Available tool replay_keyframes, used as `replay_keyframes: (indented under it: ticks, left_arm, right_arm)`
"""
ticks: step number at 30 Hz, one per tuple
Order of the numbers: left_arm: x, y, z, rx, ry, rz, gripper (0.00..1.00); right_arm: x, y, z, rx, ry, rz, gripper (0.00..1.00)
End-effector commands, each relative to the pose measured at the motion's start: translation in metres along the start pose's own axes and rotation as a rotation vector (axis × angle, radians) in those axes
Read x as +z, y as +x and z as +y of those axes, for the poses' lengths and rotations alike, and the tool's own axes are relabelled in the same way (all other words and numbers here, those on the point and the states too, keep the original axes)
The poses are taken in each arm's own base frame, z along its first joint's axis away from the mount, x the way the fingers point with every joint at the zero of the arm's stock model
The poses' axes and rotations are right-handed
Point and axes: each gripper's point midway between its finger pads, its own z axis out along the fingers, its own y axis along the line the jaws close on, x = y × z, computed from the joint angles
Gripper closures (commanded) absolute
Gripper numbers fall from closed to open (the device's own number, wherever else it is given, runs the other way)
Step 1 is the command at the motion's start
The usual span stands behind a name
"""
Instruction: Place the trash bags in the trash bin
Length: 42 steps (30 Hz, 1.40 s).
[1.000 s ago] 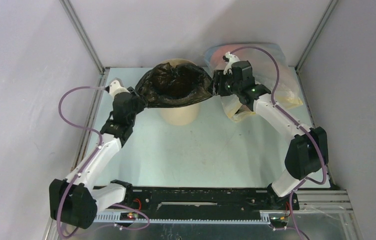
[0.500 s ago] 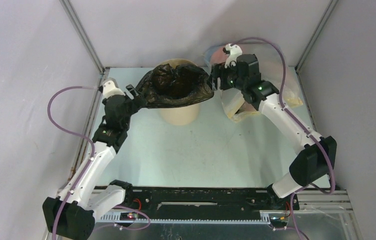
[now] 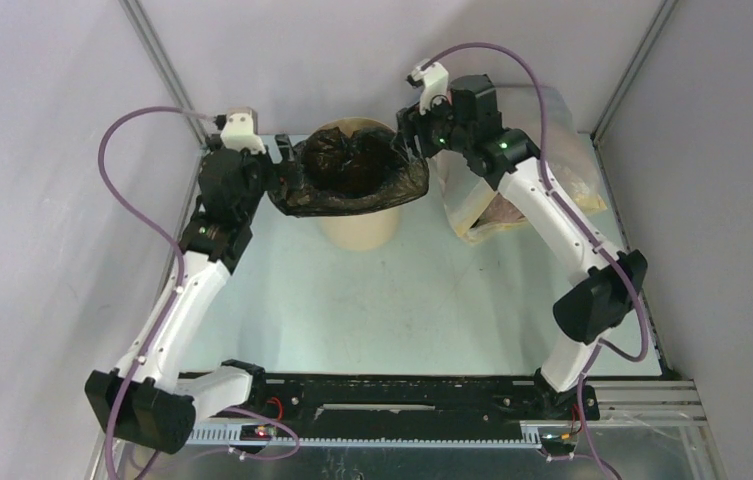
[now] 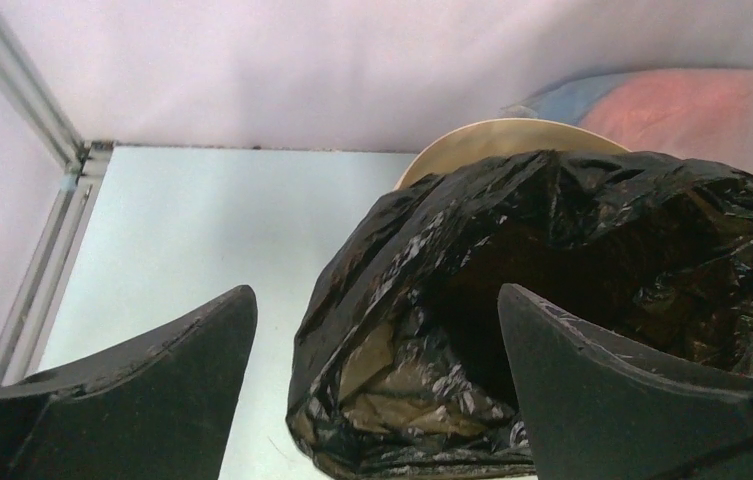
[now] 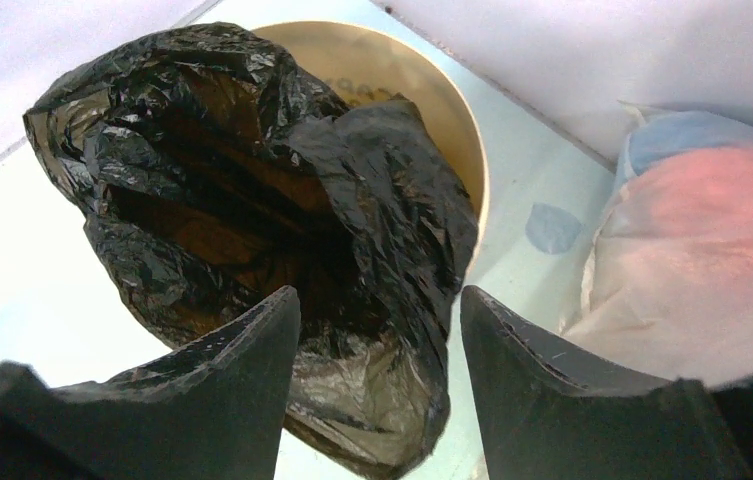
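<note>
My left gripper (image 4: pixel 374 292) is spread wide, its two black fingers (image 4: pixel 152 385) well apart and pinching nothing. It sits at the left side of the thin, glossy black, crinkled plastic bag (image 3: pixel 352 175). In the left wrist view the bag's near-left bulge lies btwn and beyond the fingers. Can't tell if either finger touches the plastic.

My right gripper (image 5: pixel 377 293) is parted too, though less wide, and sits at the bag's right side. In the right wrist view a fold of the bag hangs below and btwn its fingers. I see no pinch there, and can't tell whether there's contact.

The black bag sits in the mouth of the round tan smooth-walled bin (image 3: pixel 357 232). The bag's opening faces up and its middle is sunk inside the bin. Its edge spills over the bin's rim on the left, near and right sides, and the far arc of the rim shows bare.

The bin stands upright on the pale table (image 3: pixel 372 320), near the far edge, approx midway btwn the left and right edges.

A large translucent whitish-yellow bag w/ pinkish contents (image 5: pixel 692 250) lies at the table's far right corner. It's near the bin but apart from it, w/ a strip of table showing btwn them.

My left arm reaches in along the left edge, my right arm along the right edge.
</note>
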Motion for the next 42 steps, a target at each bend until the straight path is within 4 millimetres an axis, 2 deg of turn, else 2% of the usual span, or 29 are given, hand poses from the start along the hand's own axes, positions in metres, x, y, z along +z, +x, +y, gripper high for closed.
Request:
replay_keyframes:
  ticks: [1, 4, 10, 18, 23, 26, 30, 32, 38, 42]
  left_arm:
    - [0.01, -0.017, -0.015, 0.122, 0.096, 0.015, 0.0]
    - [0.019, -0.016, -0.022, 0.151, 0.131, 0.029, 0.01]
    - [0.035, -0.01, -0.037, 0.214, 0.219, 0.071, 0.12]
    - [0.047, -0.006, -0.043, 0.25, 0.257, 0.106, 0.13]
    - [0.053, -0.003, -0.04, 0.264, 0.24, 0.124, 0.14]
    - [0.058, -0.002, -0.038, 0.274, 0.229, 0.134, 0.19]
    - [0.063, 0.001, -0.038, 0.286, 0.228, 0.147, 0.38]
    - [0.065, 0.001, -0.038, 0.291, 0.229, 0.149, 0.39]
    - [0.072, 0.006, -0.04, 0.303, 0.236, 0.162, 0.36]
    - [0.078, 0.008, -0.035, 0.312, 0.204, 0.168, 0.48]
  right_arm:
    - [0.007, -0.01, 0.008, -0.113, -0.032, 0.014, 0.37]
    - [0.014, -0.011, 0.009, -0.125, -0.027, 0.027, 0.42]
    - [0.024, -0.01, 0.01, -0.154, -0.016, 0.027, 0.45]
    - [0.032, -0.011, 0.004, -0.159, 0.006, 0.032, 0.53]
    - [0.036, -0.009, 0.003, -0.15, 0.005, 0.037, 0.57]
    - [0.038, -0.008, 0.005, -0.145, -0.008, 0.035, 0.57]
    - [0.041, -0.008, 0.007, -0.14, -0.015, 0.033, 0.59]
    - [0.042, -0.007, 0.006, -0.136, -0.012, 0.033, 0.64]
    - [0.045, -0.008, 0.005, -0.127, -0.01, 0.029, 0.67]
    - [0.047, -0.008, 0.002, -0.118, -0.001, 0.028, 0.76]
